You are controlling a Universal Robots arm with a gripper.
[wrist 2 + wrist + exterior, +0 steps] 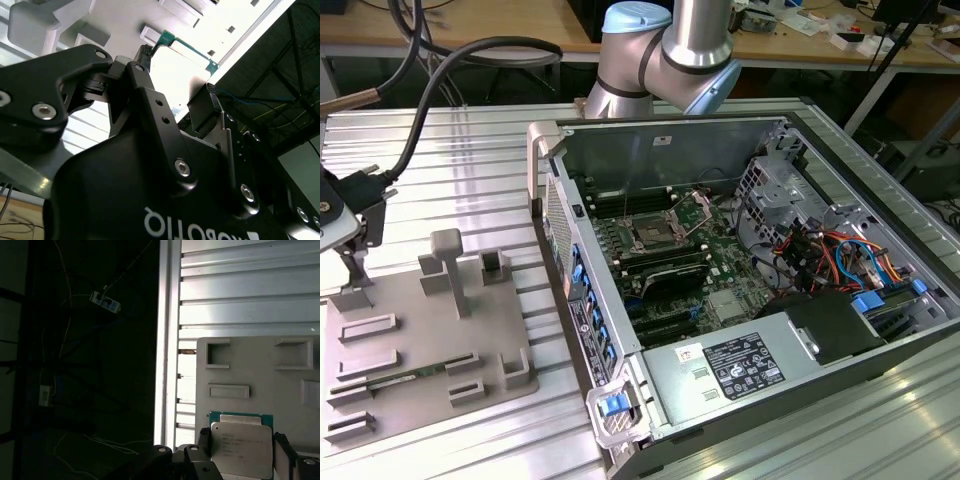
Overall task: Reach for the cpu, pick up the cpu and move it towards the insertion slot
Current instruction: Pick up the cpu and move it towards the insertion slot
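Note:
The cpu (242,449), a flat square chip with a silvery top and a thin green rim, sits between the two black fingers of my gripper (241,439); the pads press against its opposite edges. The same chip (182,70) shows bright between the fingers in the second wrist view. In the exterior view my gripper (353,270) is at the far left, low over the grey tray (430,345). The chip no longer rests on the tray. The insertion slot (650,235), a silver-framed socket with a dark centre, lies on the motherboard inside the open case.
The open computer case (548,190) stands to the exterior view's right of the tray, its side wall between tray and socket. Upright blocks (447,262) rise from the tray. A thick black cable (425,95) arcs over the table. The arm's base (665,55) is behind the case.

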